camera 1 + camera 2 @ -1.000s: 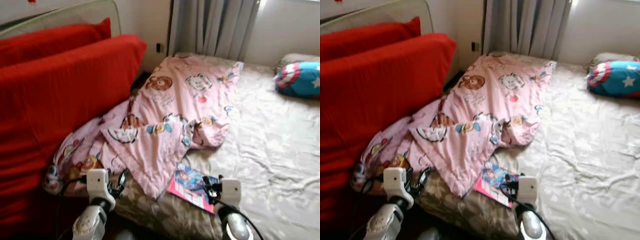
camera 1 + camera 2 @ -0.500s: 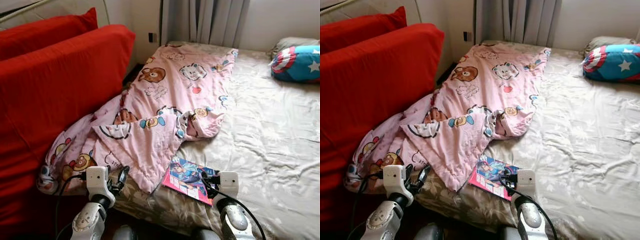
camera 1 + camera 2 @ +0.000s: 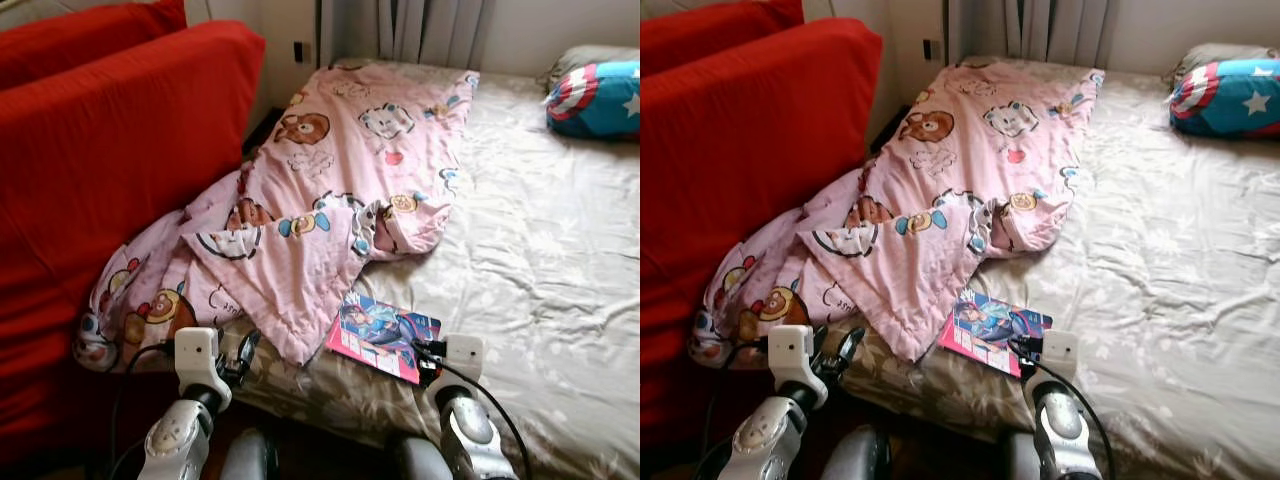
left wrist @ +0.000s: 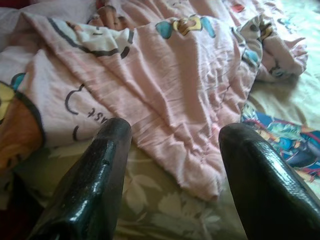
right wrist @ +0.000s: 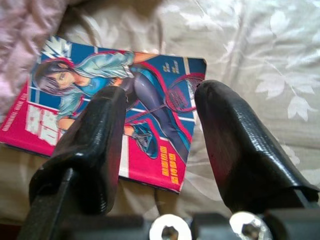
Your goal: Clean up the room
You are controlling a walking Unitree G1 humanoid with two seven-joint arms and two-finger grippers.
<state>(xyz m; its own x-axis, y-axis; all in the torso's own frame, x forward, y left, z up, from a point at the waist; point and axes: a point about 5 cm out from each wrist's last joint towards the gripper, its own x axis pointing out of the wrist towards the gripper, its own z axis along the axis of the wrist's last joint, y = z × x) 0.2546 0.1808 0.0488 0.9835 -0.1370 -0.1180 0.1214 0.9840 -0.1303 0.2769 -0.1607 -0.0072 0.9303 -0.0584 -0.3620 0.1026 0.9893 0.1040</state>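
A pink cartoon-print blanket (image 3: pixel 340 190) lies crumpled across the left part of the bed, one corner hanging toward the red sofa. A pink-and-blue comic book (image 3: pixel 382 335) lies flat on the bedsheet near the bed's front edge, just right of the blanket's lower corner. My right gripper (image 5: pixel 160 135) is open, hovering over the comic book (image 5: pixel 120 115) with nothing between its fingers. My left gripper (image 4: pixel 172 165) is open too, held low by the front edge, pointing at the blanket's corner (image 4: pixel 165 105).
A red sofa (image 3: pixel 110 170) stands close along the bed's left side. A blue, red and white star-shield pillow (image 3: pixel 598 97) lies at the head of the bed, far right. The beige flowered sheet (image 3: pixel 540 250) is wrinkled. Curtains (image 3: pixel 430 25) hang behind.
The camera has tilted down and come closer to the bed. Both grippers stay low at the bed's front edge, the right one still beside the comic book.
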